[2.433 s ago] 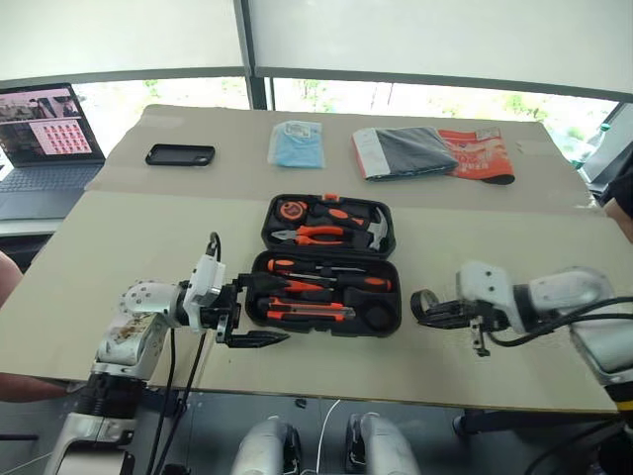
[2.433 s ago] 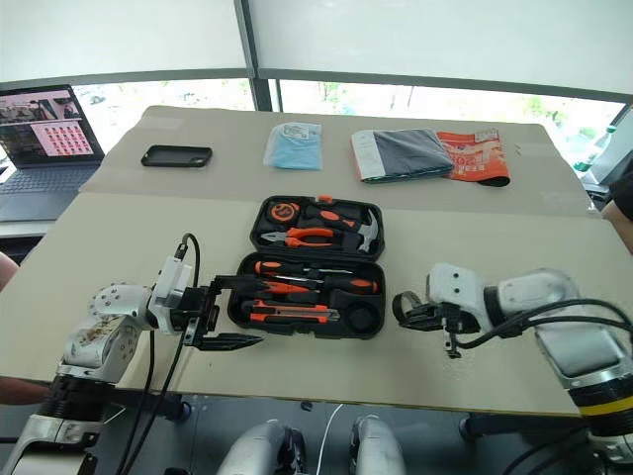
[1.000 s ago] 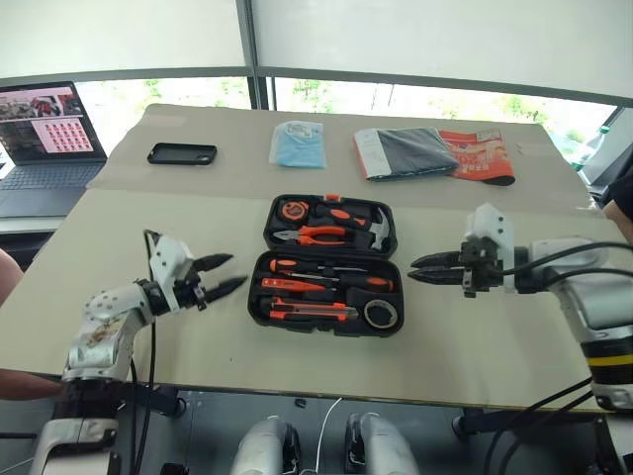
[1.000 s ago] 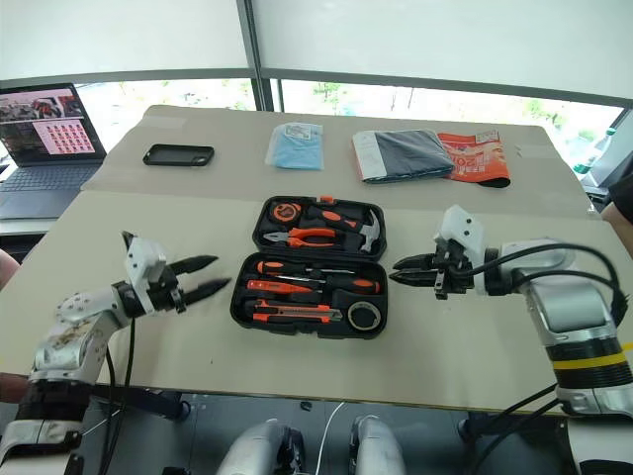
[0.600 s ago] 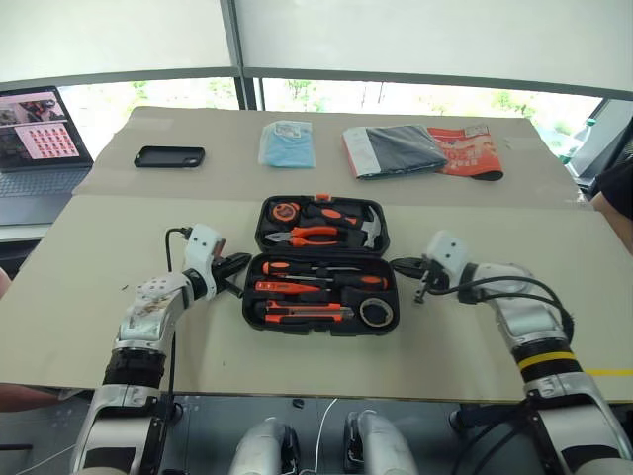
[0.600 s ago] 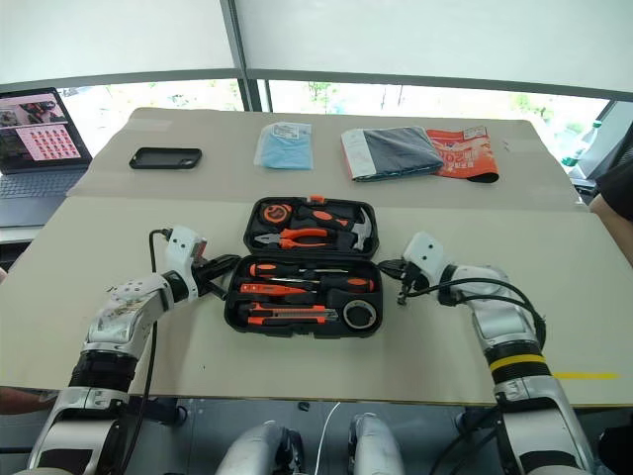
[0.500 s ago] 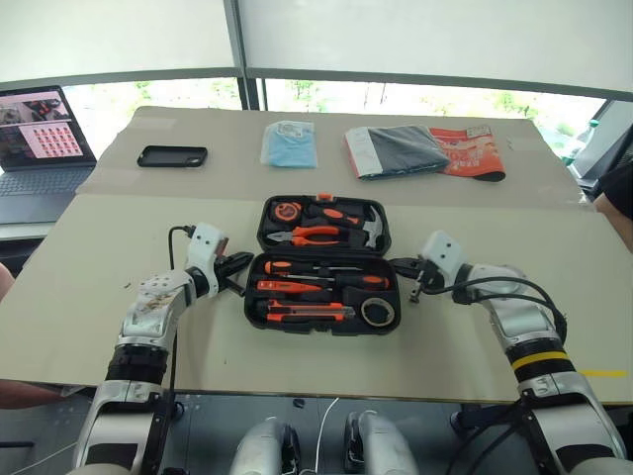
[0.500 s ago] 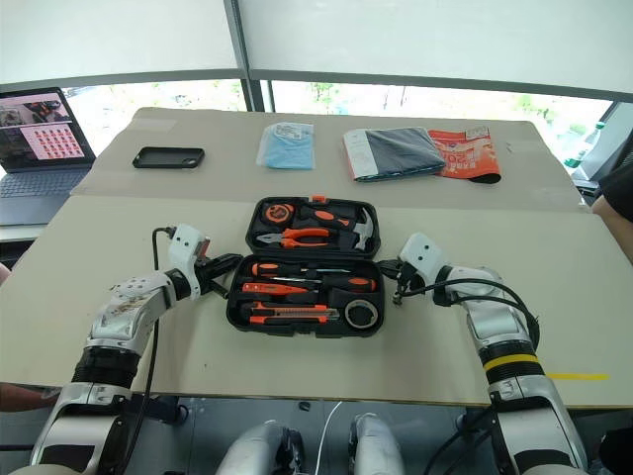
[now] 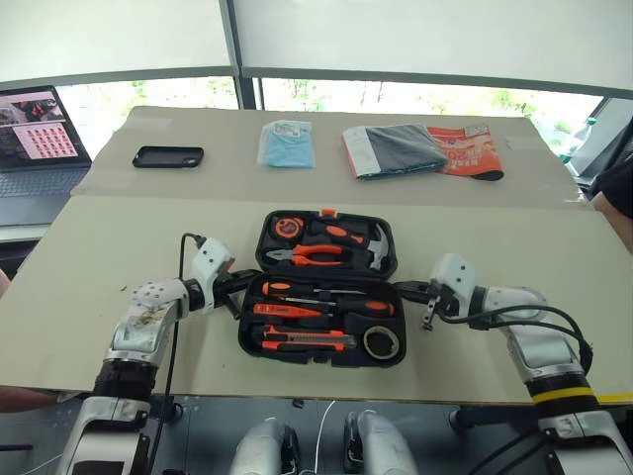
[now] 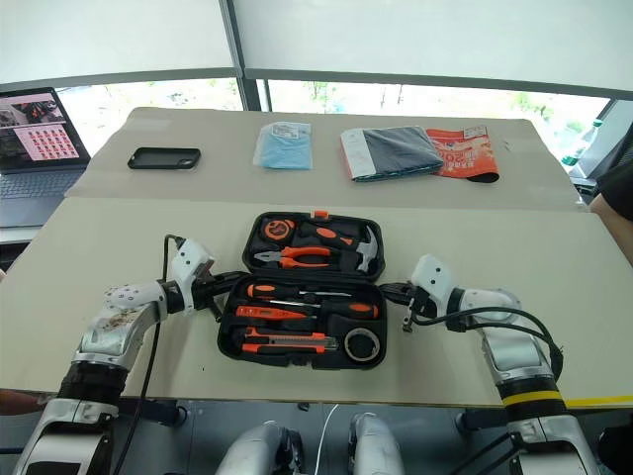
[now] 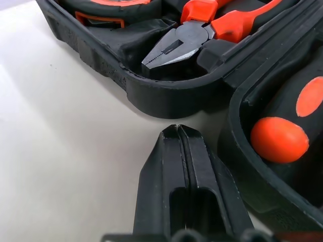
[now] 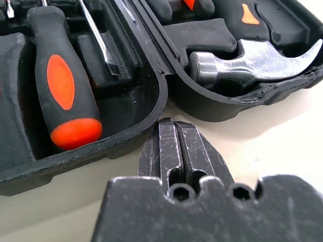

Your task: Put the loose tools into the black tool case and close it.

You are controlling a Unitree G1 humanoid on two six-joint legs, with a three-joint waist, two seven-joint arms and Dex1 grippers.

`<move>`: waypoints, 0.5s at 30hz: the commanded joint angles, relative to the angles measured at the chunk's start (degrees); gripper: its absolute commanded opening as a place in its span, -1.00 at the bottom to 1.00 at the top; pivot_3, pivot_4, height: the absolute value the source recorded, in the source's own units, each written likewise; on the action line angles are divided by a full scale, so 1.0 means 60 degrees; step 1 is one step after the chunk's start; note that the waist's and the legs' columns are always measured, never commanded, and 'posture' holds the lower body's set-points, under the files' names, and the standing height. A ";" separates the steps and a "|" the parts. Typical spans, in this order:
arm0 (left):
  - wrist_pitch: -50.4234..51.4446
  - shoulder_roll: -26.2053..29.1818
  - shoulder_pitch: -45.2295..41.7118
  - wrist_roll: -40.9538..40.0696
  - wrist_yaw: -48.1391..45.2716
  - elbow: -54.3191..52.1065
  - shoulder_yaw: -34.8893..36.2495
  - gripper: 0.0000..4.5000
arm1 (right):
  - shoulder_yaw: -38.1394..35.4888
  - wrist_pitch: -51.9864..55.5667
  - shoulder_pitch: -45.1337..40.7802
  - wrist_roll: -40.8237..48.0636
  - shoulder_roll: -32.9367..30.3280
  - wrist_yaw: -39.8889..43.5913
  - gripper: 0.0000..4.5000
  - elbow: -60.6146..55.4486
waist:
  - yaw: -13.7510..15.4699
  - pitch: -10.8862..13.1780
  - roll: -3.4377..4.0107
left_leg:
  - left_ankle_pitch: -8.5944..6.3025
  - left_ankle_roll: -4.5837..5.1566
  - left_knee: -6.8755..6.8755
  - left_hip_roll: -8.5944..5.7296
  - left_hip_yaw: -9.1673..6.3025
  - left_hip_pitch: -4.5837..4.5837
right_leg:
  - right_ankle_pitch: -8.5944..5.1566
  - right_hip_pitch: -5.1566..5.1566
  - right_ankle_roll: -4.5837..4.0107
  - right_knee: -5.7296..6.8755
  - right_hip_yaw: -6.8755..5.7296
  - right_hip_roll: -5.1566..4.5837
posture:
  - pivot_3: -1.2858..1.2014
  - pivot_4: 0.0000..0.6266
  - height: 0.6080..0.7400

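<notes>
Case (image 9: 321, 287) lay open near the table's (image 9: 89, 267) front edge, tools (image 9: 307, 315) slotted inside, long axis left-right. Left gripper (image 9: 240, 280) and right gripper (image 9: 407, 290), both pinched shut on nothing, flanked the hinge ends, equally near.

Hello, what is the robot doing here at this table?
It is packing a black tool case that lies open on the table, with the tools in their slots. The left gripper and right gripper are both shut, one at each side of the case near its hinge. The lid is not yet closed.
</notes>
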 commanded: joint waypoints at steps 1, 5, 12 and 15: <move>0.2080 0.0792 -0.0057 -0.0656 0.0053 -0.0886 0.0551 -0.75 | -0.0778 0.0663 -0.0006 0.0760 -0.0370 -0.0003 -0.73 -0.0827 | -0.0008 0.0003 0.0000 | 0.0000 -0.0001 0.0000 0.0002 -0.0002 -0.0003 | 0.0000 -0.0004 -0.0001 0.0002 0.0001 -0.0001 | 0.03 -0.52 1.00; 0.5224 0.1761 -0.0588 -0.1011 0.0323 -0.1276 0.0507 -0.18 | -0.1098 0.1972 -0.0124 0.1249 -0.1016 0.0077 -0.20 -0.1545 | 0.0010 0.0003 0.0001 | -0.0028 -0.0073 0.0006 0.0001 -0.0018 0.0010 | 0.0006 0.0005 -0.0006 0.0017 -0.0001 0.0003 | 0.03 -0.52 1.00; 0.7971 0.1504 -0.2906 -0.1730 0.1101 -0.0447 0.0712 0.86 | -0.1093 1.0433 -0.2022 0.3202 -0.1967 -0.0943 0.88 -0.2508 | 0.0048 0.0008 -0.0009 | 0.0011 -0.0010 0.0020 -0.0001 -0.0028 -0.0022 | 0.0013 -0.0013 -0.0023 0.0024 -0.0002 -0.0002 | 0.03 -0.52 1.00; 0.9026 0.0831 -0.4284 -0.1717 0.1710 0.0519 0.0499 0.86 | -0.1022 1.2239 -0.3510 0.3203 -0.1389 -0.1769 0.99 -0.1527 | 0.0091 0.0008 -0.0009 | 0.0009 -0.0003 0.0021 -0.0003 -0.0033 -0.0017 | 0.0044 -0.0001 -0.0077 0.0014 -0.0006 0.0003 | 0.03 -0.52 1.00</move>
